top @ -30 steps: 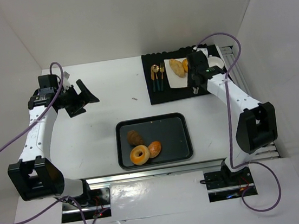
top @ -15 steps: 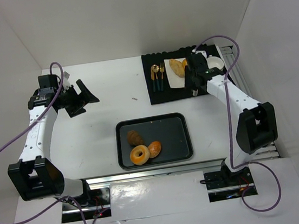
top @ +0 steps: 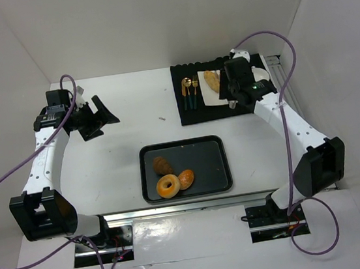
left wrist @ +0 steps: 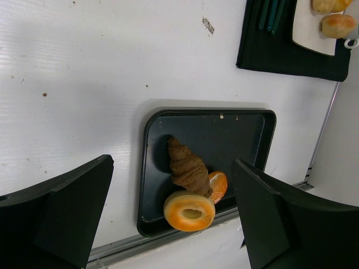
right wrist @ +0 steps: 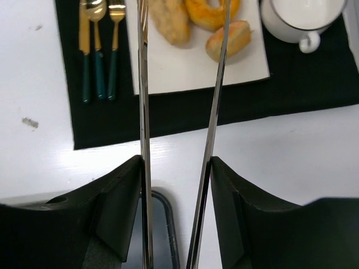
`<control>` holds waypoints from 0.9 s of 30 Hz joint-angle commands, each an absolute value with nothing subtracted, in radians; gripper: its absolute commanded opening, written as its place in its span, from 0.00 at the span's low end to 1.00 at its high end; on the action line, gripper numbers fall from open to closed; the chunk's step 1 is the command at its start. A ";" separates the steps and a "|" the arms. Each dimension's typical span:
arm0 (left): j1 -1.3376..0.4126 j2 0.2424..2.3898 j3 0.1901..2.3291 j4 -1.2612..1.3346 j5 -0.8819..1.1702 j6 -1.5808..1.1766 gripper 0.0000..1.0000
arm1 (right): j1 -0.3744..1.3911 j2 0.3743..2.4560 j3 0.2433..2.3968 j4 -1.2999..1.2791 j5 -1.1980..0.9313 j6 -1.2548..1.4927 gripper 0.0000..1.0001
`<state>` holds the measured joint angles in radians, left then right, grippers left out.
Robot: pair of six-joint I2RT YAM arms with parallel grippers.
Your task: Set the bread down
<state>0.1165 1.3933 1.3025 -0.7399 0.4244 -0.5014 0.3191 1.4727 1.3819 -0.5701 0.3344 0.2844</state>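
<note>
My right gripper [right wrist: 175, 168] is shut on a pair of metal tongs [right wrist: 142, 112] whose two blades stand apart with nothing between them. The blades reach over a white plate [right wrist: 185, 70] holding a long roll [right wrist: 168, 22], a ring-shaped bread [right wrist: 210, 11] and a small roll [right wrist: 229, 38]. In the top view this gripper [top: 233, 83] hovers over the plate [top: 209, 93]. A black tray [top: 216, 163] holds a croissant [top: 162, 165], a bagel [top: 168, 186] and an orange bun [top: 186, 178]. My left gripper [top: 99, 115] is open and empty, far left of the tray.
The plate sits on a black placemat [top: 194, 114] with gold and teal cutlery [top: 191, 92] to its left and a white cup [right wrist: 297, 17] to its right. White walls enclose the table on three sides. The tray also shows in the left wrist view [left wrist: 147, 168].
My right arm has risen and swung its elbow outward, and its gripper with the tongs has shifted slightly toward the back, over the plate. The left arm has not moved.
</note>
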 commanded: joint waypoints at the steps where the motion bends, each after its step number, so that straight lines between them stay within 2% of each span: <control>1: 0.123 1.365 1.318 -0.732 0.440 -0.499 1.00 | 0.391 1.430 1.379 -0.551 0.293 0.261 0.58; 7: 0.123 1.365 1.318 -0.732 0.440 -0.499 1.00 | 0.526 1.460 1.328 -0.418 0.175 0.236 0.58; 11: 0.123 1.342 1.308 -0.723 0.416 -0.511 1.00 | 0.633 1.600 1.410 -0.344 0.143 0.236 0.58; 14: 0.123 1.333 1.308 -0.723 0.391 -0.511 1.00 | 0.666 1.733 1.497 -0.295 0.195 0.236 0.58; 24: 0.123 1.344 1.328 -0.752 0.380 -0.502 1.00 | 0.675 2.187 1.732 -0.043 0.311 0.247 0.58; 27: 0.123 1.344 1.319 -0.752 0.436 -0.491 1.00 | 0.684 2.303 1.846 -0.020 0.331 0.256 0.58</control>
